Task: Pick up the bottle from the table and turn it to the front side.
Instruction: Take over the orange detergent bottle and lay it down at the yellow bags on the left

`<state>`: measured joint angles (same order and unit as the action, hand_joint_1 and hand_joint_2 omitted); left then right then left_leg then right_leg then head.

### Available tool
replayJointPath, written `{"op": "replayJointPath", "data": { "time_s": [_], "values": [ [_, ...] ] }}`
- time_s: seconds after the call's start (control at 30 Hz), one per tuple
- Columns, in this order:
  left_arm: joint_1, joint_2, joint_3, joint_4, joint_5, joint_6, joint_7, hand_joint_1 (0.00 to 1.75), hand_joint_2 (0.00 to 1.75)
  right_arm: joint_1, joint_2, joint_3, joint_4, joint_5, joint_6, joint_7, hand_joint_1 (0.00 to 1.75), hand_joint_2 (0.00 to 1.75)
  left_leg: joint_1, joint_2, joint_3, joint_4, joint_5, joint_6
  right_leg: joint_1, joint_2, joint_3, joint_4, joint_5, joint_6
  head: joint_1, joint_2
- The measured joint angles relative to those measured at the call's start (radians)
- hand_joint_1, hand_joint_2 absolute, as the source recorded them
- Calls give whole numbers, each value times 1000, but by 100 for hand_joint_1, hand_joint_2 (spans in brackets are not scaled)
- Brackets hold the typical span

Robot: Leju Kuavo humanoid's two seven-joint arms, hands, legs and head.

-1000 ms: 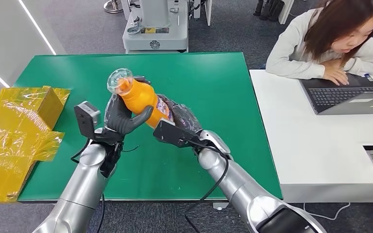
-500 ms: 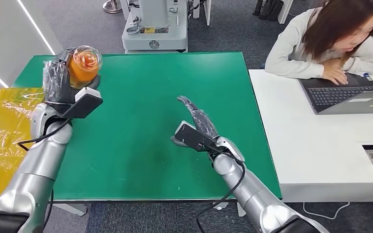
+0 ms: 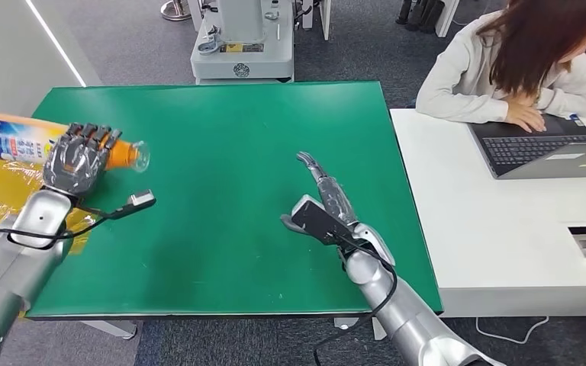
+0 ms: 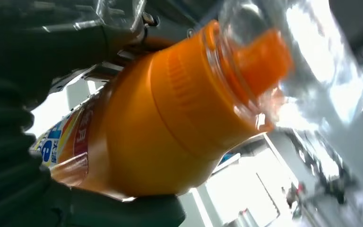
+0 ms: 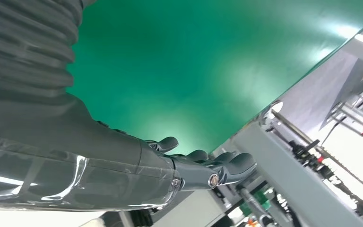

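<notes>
Our left hand (image 3: pixel 78 158) wrapped around the orange bottle (image 3: pixel 23 140), held sideways above the worktop's (image 3: pixel 229 145) edge, our right hand (image 3: pixel 326 195) spread, empty

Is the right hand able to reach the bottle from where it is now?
Probably not: the right hand is open over mid-table, while the left hand holds the bottle past the table's far left edge.
</notes>
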<state>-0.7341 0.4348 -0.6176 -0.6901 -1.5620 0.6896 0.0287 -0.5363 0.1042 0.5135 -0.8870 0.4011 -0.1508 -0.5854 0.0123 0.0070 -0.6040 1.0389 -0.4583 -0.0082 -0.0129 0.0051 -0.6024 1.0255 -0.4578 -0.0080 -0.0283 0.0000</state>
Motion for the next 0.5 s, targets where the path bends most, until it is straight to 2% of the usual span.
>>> {"op": "replayJointPath", "data": {
  "time_s": [0.17, 0.37, 0.5],
  "values": [
    [51, 38, -60, 132, 5, -18, -29, 175, 175, 58, -20, -24, -62, 9, 4, -2, 0, 175, 0, 1, -1, 0, -1, -1, 0, 1, -1, 0, 0, 0, 0, 0],
    [111, 71, -56, 256, 27, -104, -85, 175, 175, 113, -37, -39, -126, 18, 16, -6, 0, 175, 0, 1, -1, -1, -1, -1, 0, 1, -2, 0, 0, 0, 0, 0],
    [121, 84, -30, 307, 45, -154, -97, 175, 175, 140, -42, -45, -161, 20, 25, -9, 0, 175, 0, -1, -1, -1, -1, -1, 0, -2, -1, 0, -1, -1, 0, 0]
  ]
}}
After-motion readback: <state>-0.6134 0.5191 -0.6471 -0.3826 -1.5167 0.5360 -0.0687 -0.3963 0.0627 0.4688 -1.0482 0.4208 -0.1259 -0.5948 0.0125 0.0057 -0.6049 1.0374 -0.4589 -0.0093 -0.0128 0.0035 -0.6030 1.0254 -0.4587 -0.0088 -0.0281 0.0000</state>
